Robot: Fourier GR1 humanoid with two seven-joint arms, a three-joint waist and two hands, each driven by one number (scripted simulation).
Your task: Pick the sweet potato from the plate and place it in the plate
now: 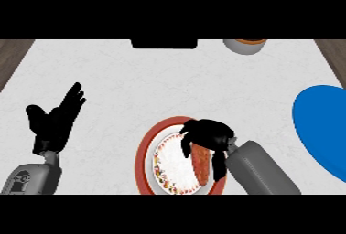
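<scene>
A reddish-brown sweet potato (201, 163) lies on the right side of a red-rimmed plate (143, 155) with a white patterned centre, low in the head view. My right hand (209, 133) is over the sweet potato's upper end, fingers curled down round it, thumb along its right side. The potato rests on the plate. A blue plate (323, 123) sits at the right edge, partly cut off. My left hand (55, 119) rests open at the left, fingers up, away from both plates.
A round bowl with an orange-brown inside (246, 45) stands at the counter's far edge, next to a black object (164, 43) at top centre. Dark wood shows beyond the counter's left and right edges.
</scene>
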